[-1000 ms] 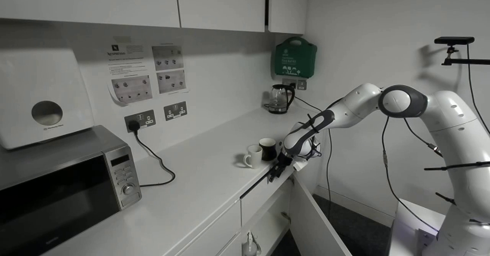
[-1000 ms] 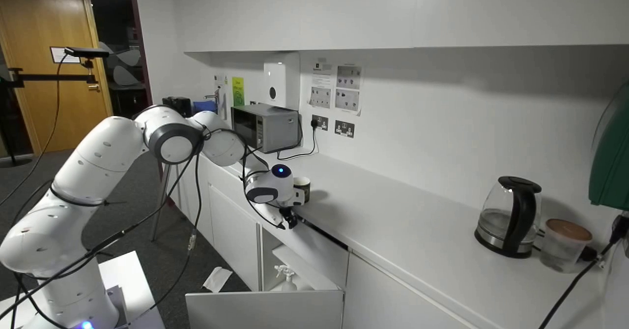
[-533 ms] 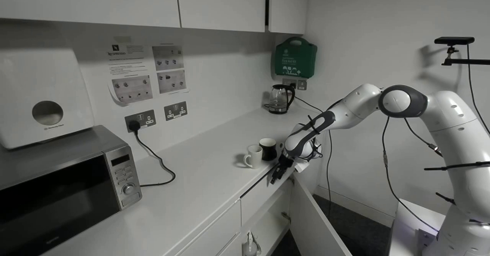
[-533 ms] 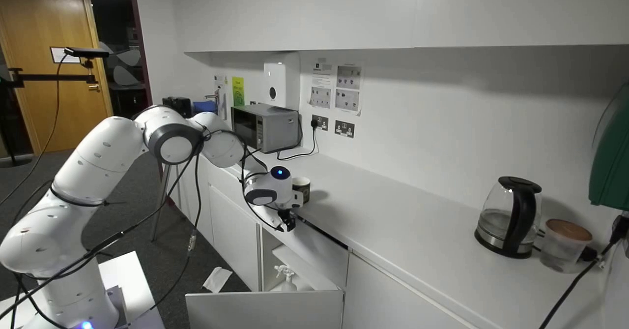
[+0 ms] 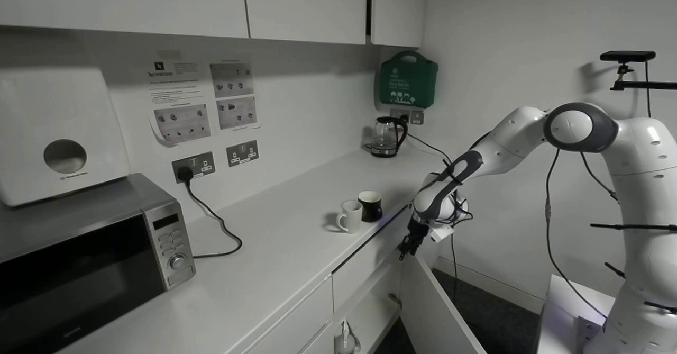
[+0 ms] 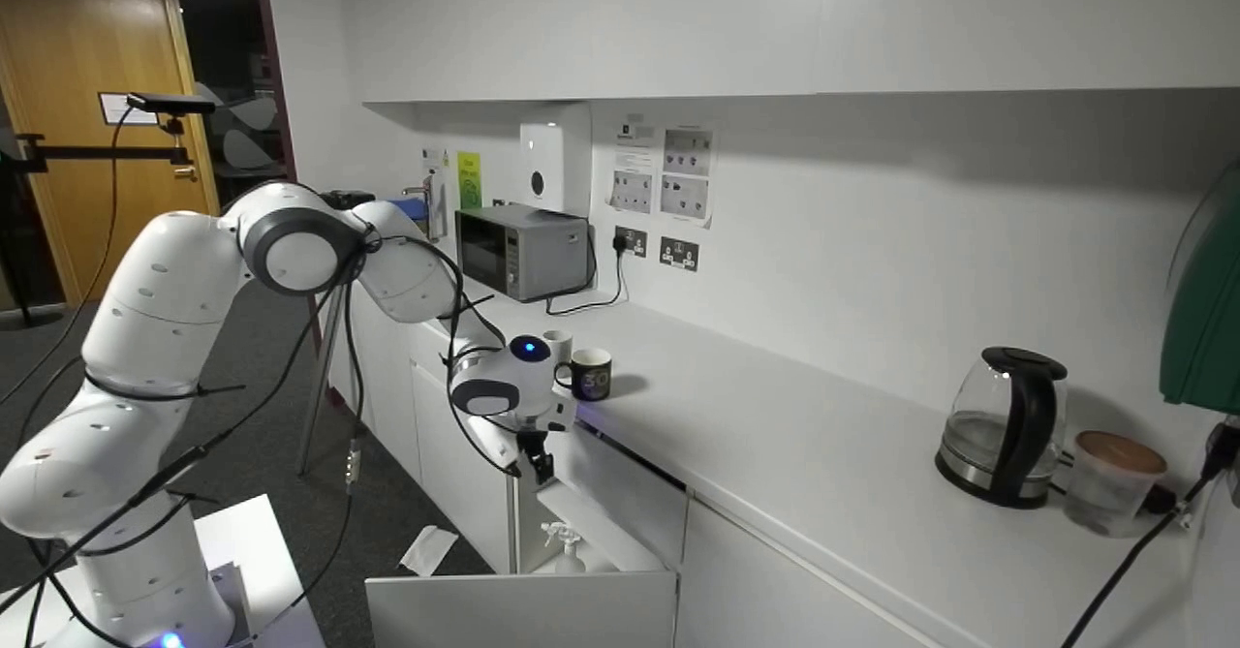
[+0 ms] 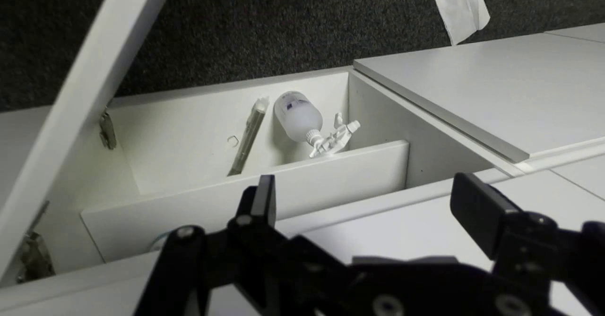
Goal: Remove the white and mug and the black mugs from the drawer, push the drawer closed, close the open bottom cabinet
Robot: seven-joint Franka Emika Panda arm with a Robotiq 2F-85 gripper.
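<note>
White mug point(image 5: 350, 218) and black mug point(image 5: 371, 208), both upright, standing just beside each other on the counter point(image 5: 296, 216), near its front edge. We read the number 30 on the black mug in an exterior view, "First Aid Kit" on the green case point(image 5: 408, 80) above the kettle point(image 5: 385, 139), and "Nespresso" at the head of a printed sheet point(image 5: 177, 89); the sheet's finer lines and the purplish label of the spray bottle point(image 7: 298, 117) are too small for us to make out. We count two mugs, one kettle, one microwave point(image 5: 100, 269), three photographs point(image 5: 182, 124) and, beneath them, two double sockets point(image 5: 243, 153). In an exterior view we note one lidded tub point(image 6: 1112, 488) beside the kettle. Under the counter, the drawer point(image 5: 365, 261) appears level with the front beside it, a dark gap running along its top. Below it the cabinet door point(image 6: 523, 614) stands swung out; inside the cabinet point(image 7: 179, 146) we count one spray bottle and one long slim object point(image 7: 248, 136). The gripper point(image 7: 364, 193) points downward in front of the drawer, near the cabinet door, its two fingers point(image 7: 263, 200) well apart; whether it touches either, we cannot tell.
</note>
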